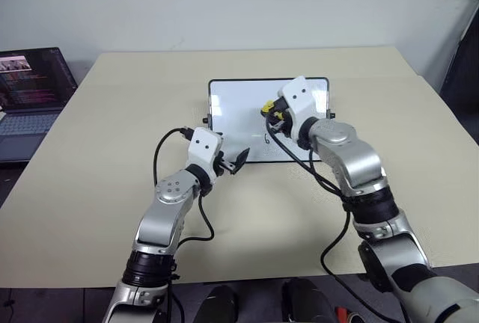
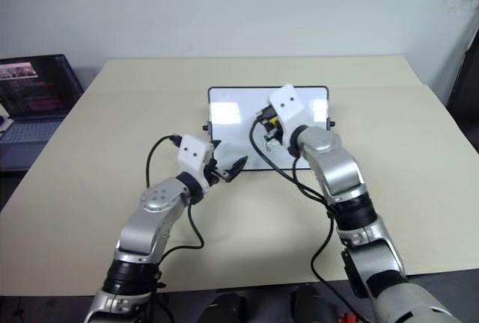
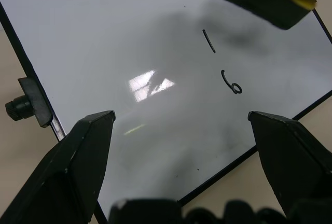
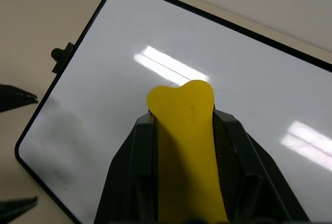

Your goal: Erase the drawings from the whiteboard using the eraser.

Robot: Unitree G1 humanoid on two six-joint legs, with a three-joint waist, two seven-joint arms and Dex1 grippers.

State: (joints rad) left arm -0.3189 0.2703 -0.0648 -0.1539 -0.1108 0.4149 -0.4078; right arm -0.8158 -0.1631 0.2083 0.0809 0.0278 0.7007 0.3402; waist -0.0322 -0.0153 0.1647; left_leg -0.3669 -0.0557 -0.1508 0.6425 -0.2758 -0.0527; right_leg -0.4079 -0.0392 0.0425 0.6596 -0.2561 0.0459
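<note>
Beige worktop (image 1: 97, 188) spreading under and around the fingers, open laptop (image 1: 30, 102) with lit screen and grey keyboard well off to the left of the fingers, pale wall (image 1: 224, 1) behind, dark object (image 1: 460, 61) at far right edge

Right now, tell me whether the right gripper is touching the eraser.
Touching: the right wrist view shows the right gripper clamping the yellow eraser between both black fingers.

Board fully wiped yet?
No: the left wrist view shows the drawings, a "1" and a "6", still on the whiteboard.
</note>
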